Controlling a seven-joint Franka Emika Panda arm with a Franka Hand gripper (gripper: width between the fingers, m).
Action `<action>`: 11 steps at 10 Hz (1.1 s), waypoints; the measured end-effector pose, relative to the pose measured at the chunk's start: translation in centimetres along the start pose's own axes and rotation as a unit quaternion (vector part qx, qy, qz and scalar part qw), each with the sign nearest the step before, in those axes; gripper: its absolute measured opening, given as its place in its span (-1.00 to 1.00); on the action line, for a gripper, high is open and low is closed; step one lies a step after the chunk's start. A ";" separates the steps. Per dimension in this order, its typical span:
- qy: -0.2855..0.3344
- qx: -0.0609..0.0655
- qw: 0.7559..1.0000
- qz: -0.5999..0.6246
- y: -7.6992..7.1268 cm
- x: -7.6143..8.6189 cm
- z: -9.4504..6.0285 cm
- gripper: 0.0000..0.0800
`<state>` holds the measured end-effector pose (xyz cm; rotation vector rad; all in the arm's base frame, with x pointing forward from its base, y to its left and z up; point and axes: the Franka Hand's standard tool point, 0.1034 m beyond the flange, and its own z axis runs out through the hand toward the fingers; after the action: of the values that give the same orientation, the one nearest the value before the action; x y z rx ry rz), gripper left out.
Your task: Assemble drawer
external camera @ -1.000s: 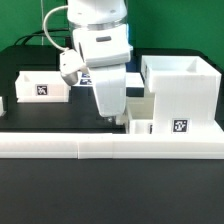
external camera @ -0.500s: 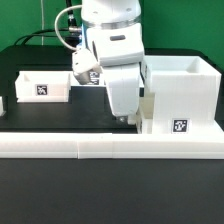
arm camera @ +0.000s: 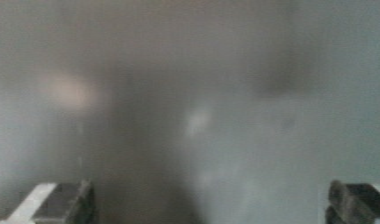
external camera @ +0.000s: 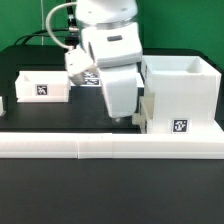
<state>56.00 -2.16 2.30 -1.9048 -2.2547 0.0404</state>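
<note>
Just behind the low border wall (external camera: 100,148), the gripper (external camera: 124,119) hangs low just beside the drawer casing (external camera: 185,90) on the exterior view's right, its fingers (arm camera: 59,203) spread wide with nothing discernibly held in the blurred wrist view. The hollow white plastic looks light, stiff and slick, probably best pinched across a thin wall rim. Farther back on the left, a tagged tray (external camera: 42,87) sits well apart.

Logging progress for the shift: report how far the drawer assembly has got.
Done: casing stands upright. In hand: the claw, jaws apart, sits low at the casing's front; what it works on is hidden. Left: one tray lies loose, away from the casing.
</note>
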 end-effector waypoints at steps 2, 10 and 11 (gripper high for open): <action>0.003 -0.005 0.999 -0.033 -0.8 -3.7 -0.4 0.62; -0.021 -0.079 0.996 0.028 -6.9 -6.6 -2.7 0.62; -0.021 -0.079 0.996 0.028 -6.9 -6.6 -2.6 0.62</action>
<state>50.73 -10.06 5.03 -2.0637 -2.2931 -0.0929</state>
